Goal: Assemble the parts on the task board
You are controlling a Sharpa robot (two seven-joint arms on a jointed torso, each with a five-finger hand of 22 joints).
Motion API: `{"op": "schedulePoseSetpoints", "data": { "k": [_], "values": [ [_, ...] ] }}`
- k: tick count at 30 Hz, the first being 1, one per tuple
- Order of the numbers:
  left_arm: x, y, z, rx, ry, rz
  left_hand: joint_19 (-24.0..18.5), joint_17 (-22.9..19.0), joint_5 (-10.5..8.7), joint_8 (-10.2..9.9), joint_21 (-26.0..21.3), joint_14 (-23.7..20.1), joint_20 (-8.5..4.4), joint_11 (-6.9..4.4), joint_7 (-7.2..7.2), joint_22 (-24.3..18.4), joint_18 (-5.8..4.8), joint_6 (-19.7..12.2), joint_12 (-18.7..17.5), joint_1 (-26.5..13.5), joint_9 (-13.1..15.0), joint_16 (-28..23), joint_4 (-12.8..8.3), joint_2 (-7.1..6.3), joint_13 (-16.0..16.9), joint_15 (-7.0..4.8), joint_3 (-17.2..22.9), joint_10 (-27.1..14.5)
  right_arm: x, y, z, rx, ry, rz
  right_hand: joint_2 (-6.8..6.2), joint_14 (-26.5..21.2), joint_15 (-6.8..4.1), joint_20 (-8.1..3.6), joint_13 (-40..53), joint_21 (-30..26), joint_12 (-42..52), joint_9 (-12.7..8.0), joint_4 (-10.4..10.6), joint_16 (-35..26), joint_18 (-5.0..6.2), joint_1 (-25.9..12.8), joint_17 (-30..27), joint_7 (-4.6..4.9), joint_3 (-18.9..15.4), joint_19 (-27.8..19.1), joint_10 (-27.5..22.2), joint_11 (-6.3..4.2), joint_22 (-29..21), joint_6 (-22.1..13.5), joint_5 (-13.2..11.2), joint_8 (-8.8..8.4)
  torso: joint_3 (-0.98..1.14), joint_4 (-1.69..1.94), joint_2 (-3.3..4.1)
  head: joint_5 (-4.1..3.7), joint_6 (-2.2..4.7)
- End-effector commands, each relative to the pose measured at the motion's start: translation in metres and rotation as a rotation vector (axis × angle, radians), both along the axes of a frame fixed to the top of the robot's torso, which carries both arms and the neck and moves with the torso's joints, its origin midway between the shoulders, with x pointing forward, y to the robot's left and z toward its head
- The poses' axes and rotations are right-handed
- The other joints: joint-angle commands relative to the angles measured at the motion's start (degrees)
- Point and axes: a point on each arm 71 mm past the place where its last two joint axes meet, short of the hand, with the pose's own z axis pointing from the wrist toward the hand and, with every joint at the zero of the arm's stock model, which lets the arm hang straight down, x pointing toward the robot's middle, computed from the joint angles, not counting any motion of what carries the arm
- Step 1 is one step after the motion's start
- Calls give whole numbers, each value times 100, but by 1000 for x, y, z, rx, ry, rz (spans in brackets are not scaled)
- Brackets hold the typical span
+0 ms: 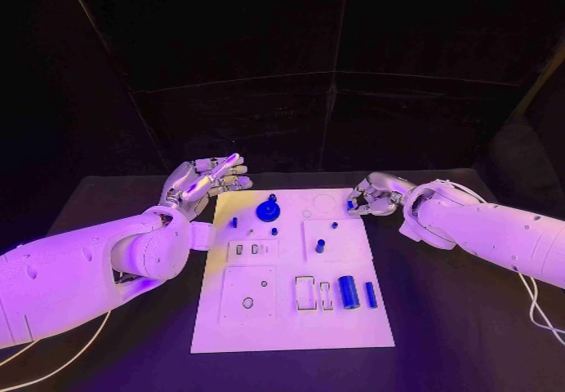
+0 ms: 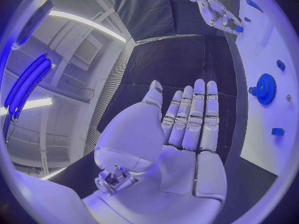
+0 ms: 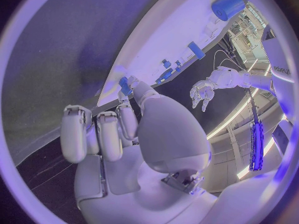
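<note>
The white task board (image 1: 295, 327) lies in the middle of the black table. On it are a blue gear (image 1: 269, 212) (image 2: 266, 88) near the far edge, a blue cylinder (image 1: 349, 287) (image 3: 227, 6), a blue bar (image 1: 370, 295) and a small peg (image 1: 319, 245). My left hand (image 1: 206, 181) (image 2: 181, 134) hovers by the board's far left corner, fingers straight and apart, holding nothing. My right hand (image 1: 375, 196) (image 3: 124, 129) is at the far right corner with its fingers curled. It pinches a small blue part (image 3: 126, 85) (image 2: 238, 29) between thumb and fingertip.
Several empty recesses (image 1: 306, 292) sit in the board's near half beside the cylinder. A white cable (image 1: 536, 302) trails on the table at the right. Bare black table (image 1: 459, 327) lies on both sides of the board.
</note>
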Motion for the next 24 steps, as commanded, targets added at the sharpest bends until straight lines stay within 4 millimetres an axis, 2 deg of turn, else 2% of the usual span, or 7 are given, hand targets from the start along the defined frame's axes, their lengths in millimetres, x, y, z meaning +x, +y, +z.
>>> {"op": "schedulePoseSetpoints", "data": {
  "k": [1, 4, 9, 14, 17, 24],
  "values": [
    [0, -1, 2, -1, -9, -11, 40, 5, 31, -6, -37, 32, -13, 18, 11, -5, 83, 10, -11, 19, -5, -27, -26, 49, -1, 12, -5, 33, 1, 1, 1, 3, -4, -3, -17, 458, -31, -29, 86, -1, 9, -10, -18, -6, -3, -25, 775, 15, 28, 17, 15, 4, 393, -19, -20, -33, 1, 2, -1, -3, 1],
    [0, -1, 2, -1, -9, -10, 40, 5, 31, -6, -37, 32, -13, 18, 11, -5, 83, 10, -11, 19, -5, -27, -26, 49, -1, 12, -5, 33, 1, 1, 1, 2, -3, -5, -13, 459, -31, -29, 93, 2, 16, -9, -19, -5, -5, -25, 778, 14, 32, 22, 21, 4, 400, -15, -17, -33, 1, 3, 0, -5, 2],
    [0, -1, 2, 0, -9, -10, 40, 5, 31, -10, -40, 29, -12, 20, 14, -7, 82, 8, -16, 19, -6, -32, -29, 50, -2, 14, -5, 30, 1, 1, 1, 3, -5, -4, 84, 462, -48, -38, 131, 11, 47, 11, -40, -1, -10, 10, 791, -24, 129, 41, 53, -25, 425, 139, -25, 28, 1, 1, -1, -5, 0],
    [0, -1, 2, 0, -9, -9, 40, 5, 31, -10, -40, 29, -12, 20, 14, -7, 82, 8, -16, 19, -6, -32, -29, 50, -2, 14, -5, 30, 1, 1, 2, 9, -17, -4, 306, 470, -120, -92, 231, 45, 132, 55, -35, 12, -27, 34, 822, -137, 345, 103, 144, -118, 506, 445, -10, 168, 1, -2, 0, -8, -5],
    [0, -1, 2, 0, -9, -8, 40, 5, 31, -10, -40, 29, -12, 20, 14, -7, 82, 8, -16, 19, -6, -32, -29, 50, -2, 14, -5, 30, 1, 1, 3, 19, -32, -5, 387, 475, -162, -132, 289, 69, 179, 76, -26, 20, -40, 15, 842, -190, 450, 145, 197, -165, 562, 555, 36, 219, -1, 1, -2, -12, -11],
    [0, 1, 2, 1, -10, -5, 40, 5, 31, -10, -40, 29, -12, 20, 14, -7, 82, 8, -16, 19, -6, -32, -29, 50, -2, 14, -5, 30, -3, 4, 9, 70, -76, -7, 413, 481, -196, -172, 337, 105, 214, 91, -25, 30, -60, -29, 868, -221, 548, 209, 243, -197, 647, 605, 158, 242, 3, 0, -4, -12, -12]
  ]
}}
